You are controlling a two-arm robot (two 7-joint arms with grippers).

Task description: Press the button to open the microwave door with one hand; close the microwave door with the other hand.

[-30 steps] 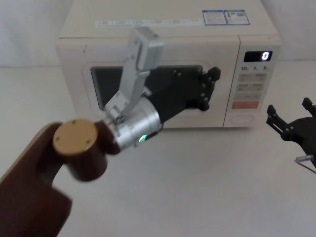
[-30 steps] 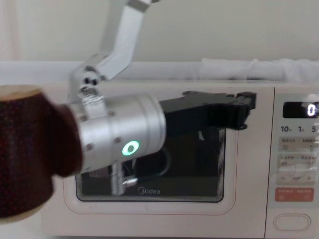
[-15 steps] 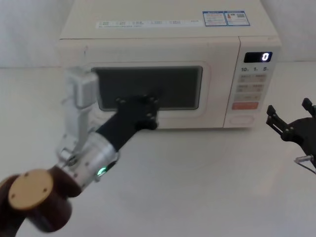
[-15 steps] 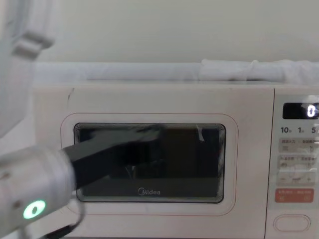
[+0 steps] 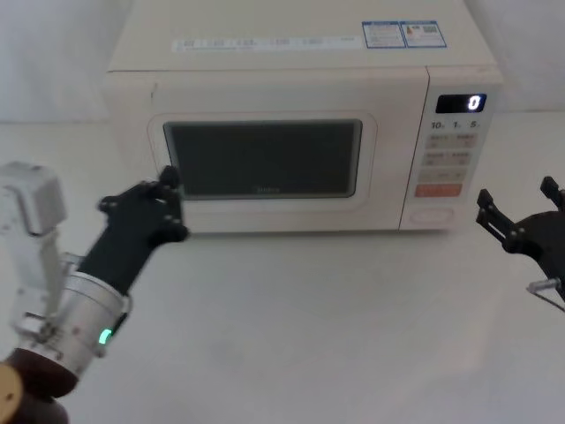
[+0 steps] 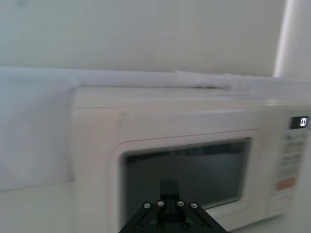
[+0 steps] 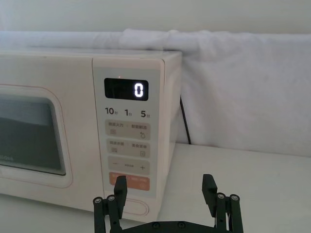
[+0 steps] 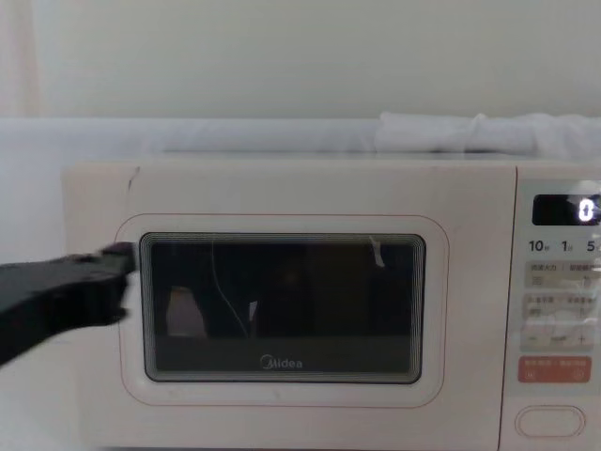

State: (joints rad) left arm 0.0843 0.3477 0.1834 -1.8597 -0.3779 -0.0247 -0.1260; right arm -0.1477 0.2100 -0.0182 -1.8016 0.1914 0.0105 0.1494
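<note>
Two hands were in play as we looked down from the head camera. Our left hand (image 5: 141, 212) sat at centre left of that frame, just beside the hinge edge of the microwave door (image 5: 262, 159); whether its fingers were apart or together we could not tell, nor whether it touched the door. Our right hand (image 5: 521, 231) hovered low at the right edge, well apart from the panel, its fingers spread wide with nothing between them.

That door lay flush with the cream microwave (image 5: 300, 40) on the white bench (image 5: 335, 336), its dark window filling the middle of the chest view. The button (image 8: 549, 420) sat at the lower right corner of that view, under the orange-red key (image 8: 554, 368).

We judged both parts rigid and smooth. The button would likely want a short, square push on its middle from one fingertip, not a pinch. The door should swing lightly on its hinge; a flat push on the cream frame near the latch side would serve better than pressing the glass. A hard shove might slide the microwave along the bench.
</note>
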